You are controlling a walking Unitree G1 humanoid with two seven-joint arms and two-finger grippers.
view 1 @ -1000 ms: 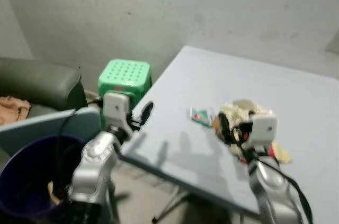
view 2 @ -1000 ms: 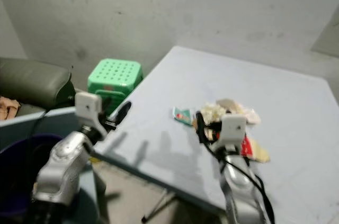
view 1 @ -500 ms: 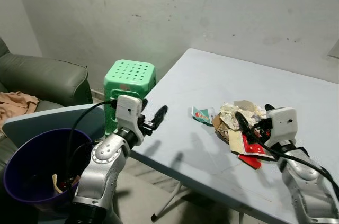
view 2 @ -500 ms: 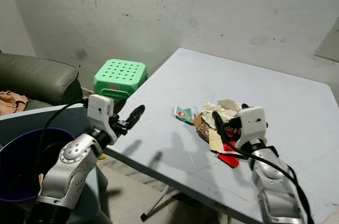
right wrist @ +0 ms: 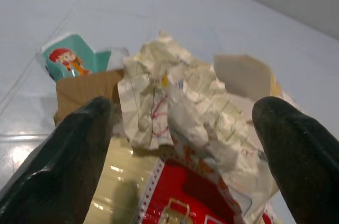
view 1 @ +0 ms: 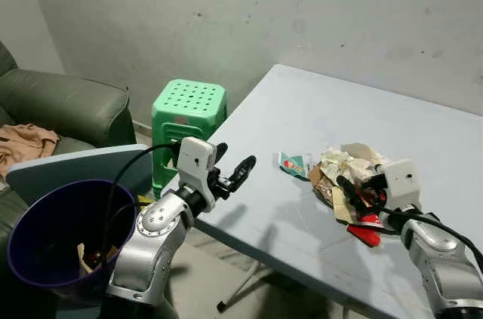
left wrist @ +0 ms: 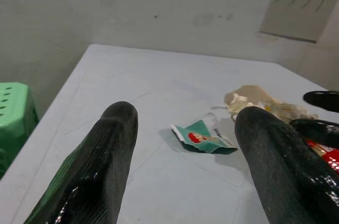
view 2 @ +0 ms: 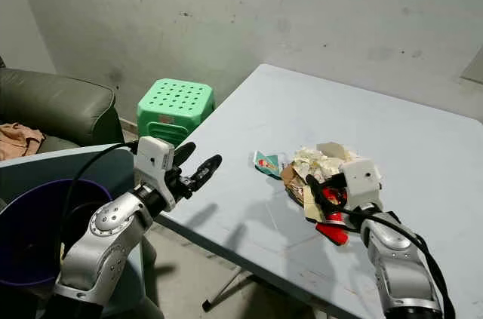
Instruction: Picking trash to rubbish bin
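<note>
Left eye view: a pile of trash (view 1: 351, 176) lies on the light blue table (view 1: 317, 123), close to the robot's side of it. The pile has crumpled paper (right wrist: 175, 97), a brown piece of card (right wrist: 79, 94) and a red wrapper (right wrist: 185, 192) in it. A small green packet (view 1: 293, 164) lies flat just beside the pile, on the side nearer the left arm. The right gripper (view 1: 355, 192) is down at the pile with its 2 black fingers spread wide, 1 on each side of the paper, and it holds nothing. The left gripper (view 1: 230, 172) hangs in the air over the table's edge, well apart from the trash, and its 2 fingers (left wrist: 106, 155) are spread apart and empty too. A purple bin (view 1: 53, 236) stands low by the left arm with a few scraps inside. A green stool (view 1: 189, 119) stands beside the table, and a dark green sofa (view 1: 68, 104) is further left with a tan cloth (view 1: 23, 142) on it.
</note>
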